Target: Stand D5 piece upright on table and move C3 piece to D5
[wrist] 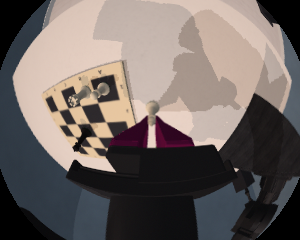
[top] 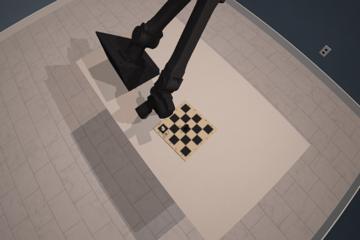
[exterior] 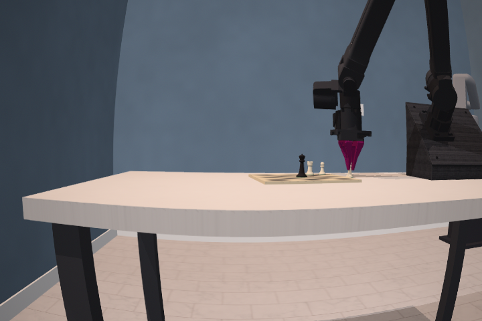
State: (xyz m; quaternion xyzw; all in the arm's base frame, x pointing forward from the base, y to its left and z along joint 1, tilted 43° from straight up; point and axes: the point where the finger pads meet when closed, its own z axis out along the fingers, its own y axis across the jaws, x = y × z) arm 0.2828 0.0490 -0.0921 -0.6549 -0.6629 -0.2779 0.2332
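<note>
My gripper (exterior: 350, 168) (wrist: 151, 119) points down, shut on a small white piece (exterior: 349, 174) (wrist: 152, 106) that looks like a pawn. It is upright beyond the board's edge, its base at or very near the table; any small gap cannot be told. Its upper part is between the fingertips. In the top view the arm hides it. A tall black piece (top: 186, 128) (exterior: 301, 166) (wrist: 82, 139) with a crown stands on the board's centre square, C3. The chequered board (top: 214, 129) (exterior: 310, 182) lies flat on the table.
A white pawn (top: 163, 128) (exterior: 322, 168) (wrist: 103, 89) stands on the dark corner square. A white rook (top: 166, 133) (exterior: 310, 168) (wrist: 84, 92) stands on the light square beside it. The arm's dark wedge-shaped base (top: 129, 65) (exterior: 457, 151) is on the table beyond the gripper.
</note>
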